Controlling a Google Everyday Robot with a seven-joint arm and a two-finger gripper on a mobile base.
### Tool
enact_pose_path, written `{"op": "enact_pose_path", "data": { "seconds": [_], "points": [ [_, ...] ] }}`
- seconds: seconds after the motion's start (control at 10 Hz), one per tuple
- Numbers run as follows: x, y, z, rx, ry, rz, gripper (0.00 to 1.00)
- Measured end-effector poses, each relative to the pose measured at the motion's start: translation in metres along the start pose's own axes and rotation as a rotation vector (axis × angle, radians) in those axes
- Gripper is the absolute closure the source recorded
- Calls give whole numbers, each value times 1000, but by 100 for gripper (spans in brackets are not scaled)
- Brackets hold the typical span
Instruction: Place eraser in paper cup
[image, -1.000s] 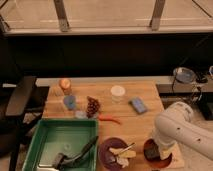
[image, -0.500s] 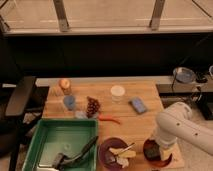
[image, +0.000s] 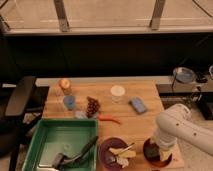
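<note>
The white paper cup (image: 118, 92) stands upright at the back middle of the wooden table (image: 135, 127). My white arm (image: 175, 129) reaches in from the right. My gripper (image: 157, 150) points down over a dark red plate (image: 150, 156) at the table's front right corner, well in front of and to the right of the cup. I cannot make out the dark eraser; it may be hidden under the gripper. A light-blue block (image: 138, 105) lies just right of the cup.
An orange-topped container (image: 64, 85), a small blue cup (image: 70, 102), a dark red cluster (image: 92, 106) and a red chili (image: 110, 119) sit left of centre. A green tray (image: 35, 142) with black utensils and a purple bowl (image: 106, 149) are at the front. A chair (image: 20, 100) stands left.
My arm has shifted slightly left and the gripper has come down closer over the dark red plate. Nothing else on the table has moved.
</note>
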Motion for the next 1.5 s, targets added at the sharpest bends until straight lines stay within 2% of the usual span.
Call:
{"op": "enact_pose_path", "data": {
  "seconds": [0.2,0.3,0.4,0.8,1.1,1.2,1.3,1.4,1.5],
  "points": [
    [3,1,-1,-17,7,5,81],
    [4,0,-4,-16,14,7,89],
    [11,0,-15,1,28,24,98],
    [46,-19,-75,82,94,80,100],
    [76,-60,-115,158,121,113,100],
    [80,-75,-122,181,114,119,100],
    [79,-92,-130,205,85,121,100],
    [74,-107,-134,218,59,113,100],
    [73,-112,-137,223,51,111,100]
  ]
}}
